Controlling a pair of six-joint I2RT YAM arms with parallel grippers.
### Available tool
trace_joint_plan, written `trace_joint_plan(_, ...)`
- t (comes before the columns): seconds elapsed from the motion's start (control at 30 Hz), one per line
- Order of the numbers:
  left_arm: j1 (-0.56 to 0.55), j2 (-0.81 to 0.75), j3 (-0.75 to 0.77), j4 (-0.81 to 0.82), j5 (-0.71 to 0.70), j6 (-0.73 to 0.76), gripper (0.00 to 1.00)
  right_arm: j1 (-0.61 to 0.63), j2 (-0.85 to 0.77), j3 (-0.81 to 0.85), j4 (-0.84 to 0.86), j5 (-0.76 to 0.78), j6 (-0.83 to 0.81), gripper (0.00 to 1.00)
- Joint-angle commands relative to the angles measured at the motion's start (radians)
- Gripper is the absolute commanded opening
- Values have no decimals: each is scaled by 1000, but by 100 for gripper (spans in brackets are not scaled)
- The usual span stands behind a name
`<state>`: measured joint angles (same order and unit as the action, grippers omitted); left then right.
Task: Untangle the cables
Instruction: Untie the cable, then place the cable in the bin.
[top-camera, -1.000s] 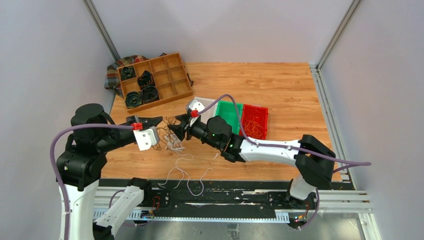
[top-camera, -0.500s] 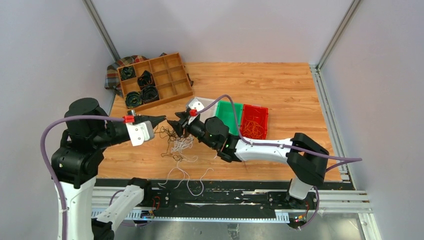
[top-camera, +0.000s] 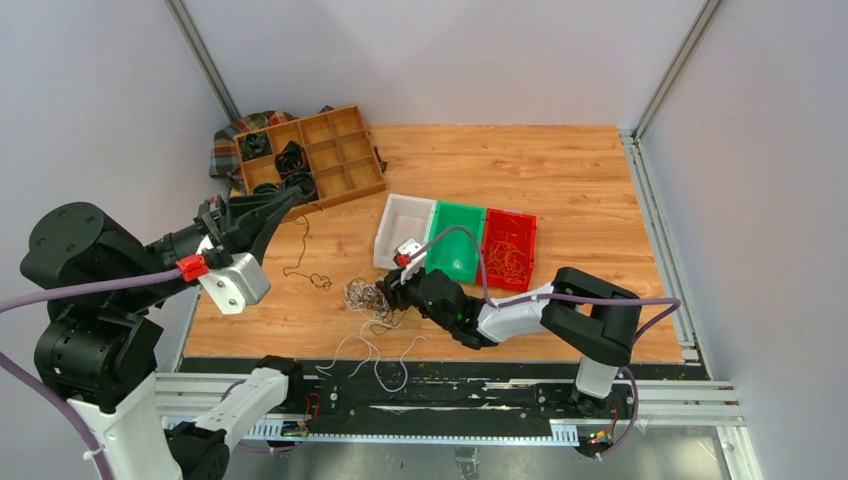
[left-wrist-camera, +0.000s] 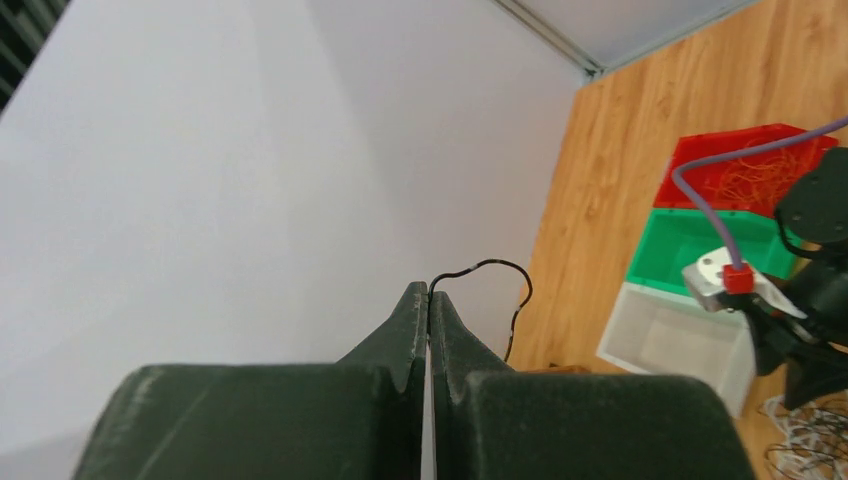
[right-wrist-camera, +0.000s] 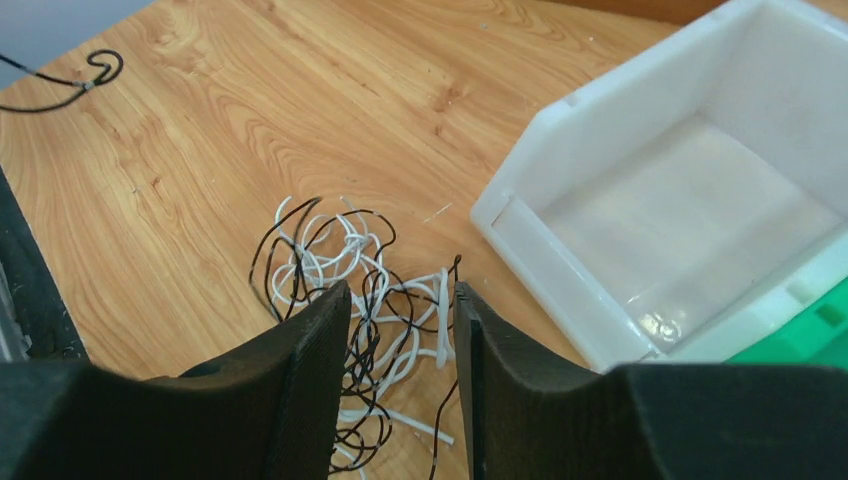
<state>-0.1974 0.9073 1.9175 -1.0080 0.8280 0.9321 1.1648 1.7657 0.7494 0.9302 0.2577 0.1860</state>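
Left pincer (left-wrist-camera: 428, 296) clamped shut on a black cable (left-wrist-camera: 478, 265) hanging from its tips; right pincer (right-wrist-camera: 400, 296) half open, astride the white-and-black tangle (right-wrist-camera: 340, 245) on the bench (right-wrist-camera: 200, 120), white bin (right-wrist-camera: 545, 275) just beside

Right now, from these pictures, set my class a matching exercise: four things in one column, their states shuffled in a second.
Things:
1. left gripper
2. right gripper
3. red bin
4. wooden tray

States:
A. holds black coiled rolls
B. open at the tangle
C. shut on a black cable
D. holds orange cables

Pairs: 1-C, 2-B, 3-D, 4-A
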Motion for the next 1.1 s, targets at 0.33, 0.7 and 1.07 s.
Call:
trace_joint_plan(0.33, 6, 14, -66, 198, 16, -135, 0, 1, -324, 20, -41, -20, -80, 69)
trace_joint_plan(0.7, 6, -27, -212, 200, 95, -377, 0, -1, -564, 244, -297, -250, -287, 78)
trace_joint_plan(1.07, 6, -15, -188, 200, 164, -491, 1, -48, -478, 438, -437, -471, -320, 81)
